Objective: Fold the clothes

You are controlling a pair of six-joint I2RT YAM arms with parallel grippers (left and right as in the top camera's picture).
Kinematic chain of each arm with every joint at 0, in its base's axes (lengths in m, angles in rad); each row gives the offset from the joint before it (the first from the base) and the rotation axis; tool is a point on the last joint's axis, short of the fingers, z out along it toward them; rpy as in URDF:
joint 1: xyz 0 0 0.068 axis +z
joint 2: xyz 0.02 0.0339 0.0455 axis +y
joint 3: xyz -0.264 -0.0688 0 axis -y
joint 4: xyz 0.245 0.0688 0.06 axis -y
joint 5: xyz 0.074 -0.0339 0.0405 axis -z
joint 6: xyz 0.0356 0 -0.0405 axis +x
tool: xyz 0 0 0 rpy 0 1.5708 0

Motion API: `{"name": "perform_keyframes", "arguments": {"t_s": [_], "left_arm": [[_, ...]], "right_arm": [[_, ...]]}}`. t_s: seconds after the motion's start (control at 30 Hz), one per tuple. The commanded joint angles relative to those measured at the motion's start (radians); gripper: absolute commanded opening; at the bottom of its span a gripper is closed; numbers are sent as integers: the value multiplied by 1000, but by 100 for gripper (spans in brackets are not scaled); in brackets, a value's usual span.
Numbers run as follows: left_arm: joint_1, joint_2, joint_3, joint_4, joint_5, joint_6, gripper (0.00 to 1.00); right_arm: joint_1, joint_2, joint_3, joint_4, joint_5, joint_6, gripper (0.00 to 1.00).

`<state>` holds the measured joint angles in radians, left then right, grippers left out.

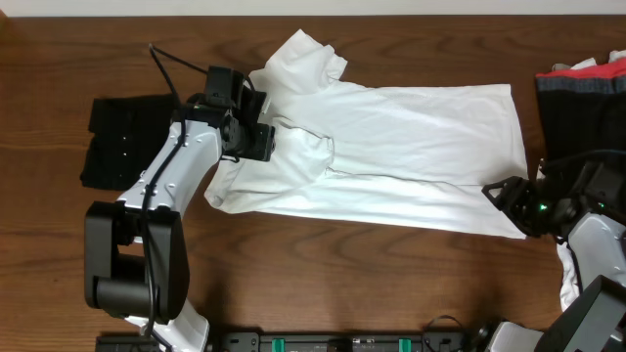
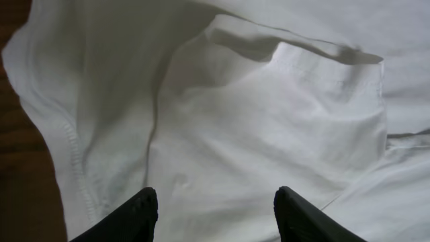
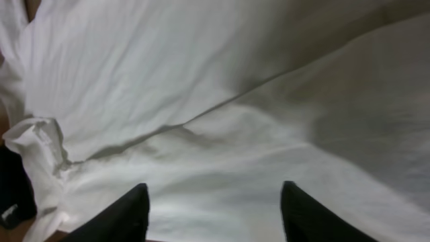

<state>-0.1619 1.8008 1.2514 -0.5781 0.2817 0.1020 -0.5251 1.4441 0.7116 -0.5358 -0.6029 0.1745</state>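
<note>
The left hand (image 1: pixel 262 142) of a two-armed robot hangs released over a white T-shirt (image 1: pixel 411 137), its two dark fingers (image 2: pixel 144 212) spread apart with nothing between them but the cloth below. The shirt lies lengthwise across the middle of the wooden worktop (image 1: pixel 391 284). One sleeve (image 1: pixel 311 59) reaches toward the far edge, and a stitched fold of fabric (image 2: pixel 322 74) is turned over the body just ahead of the left hand. At the shirt's right end, near the hem (image 1: pixel 516 147), the right hand (image 1: pixel 507 194) is likewise released, its fingers (image 3: pixel 131 212) wide above rumpled white cloth. A black folded garment (image 1: pixel 122 142) sits by the worktop's left edge. A pile of dark and red clothes (image 1: pixel 585 88) lies at the right edge.
</note>
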Motion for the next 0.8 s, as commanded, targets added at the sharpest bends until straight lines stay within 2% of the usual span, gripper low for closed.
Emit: {"name": "perform_keyframes", "arguments": {"t_s": [0.0, 0.03, 0.17, 0.23, 0.27, 0.37, 0.43, 0.57, 0.77], "left_arm": [[11, -24, 14, 0, -5, -1, 59], [16, -41, 18, 0, -4, -19, 59], [23, -146, 46, -24, 2, -90, 70], [23, -225, 48, 5, 6, -91, 86], [23, -267, 48, 31, 6, -92, 87], [23, -353, 69, 76, 6, -92, 87], [23, -371, 110, 51, 6, -93, 87], [26, -354, 199, -48, 6, -100, 87], [51, -261, 243, -36, 6, -101, 87]], "right_arm": [[9, -15, 14, -8, -17, -8, 63], [9, -15, 14, -11, -35, -15, 63], [13, -15, 33, -11, -156, -66, 61], [30, -15, 74, -26, -161, -64, 61], [40, -15, 97, -38, -161, -64, 61], [85, -15, 189, -82, -155, -63, 62], [126, -15, 266, -103, -113, -46, 61], [198, 2, 419, -123, -3, -28, 64], [227, 111, 595, -107, 217, -11, 69]]}}
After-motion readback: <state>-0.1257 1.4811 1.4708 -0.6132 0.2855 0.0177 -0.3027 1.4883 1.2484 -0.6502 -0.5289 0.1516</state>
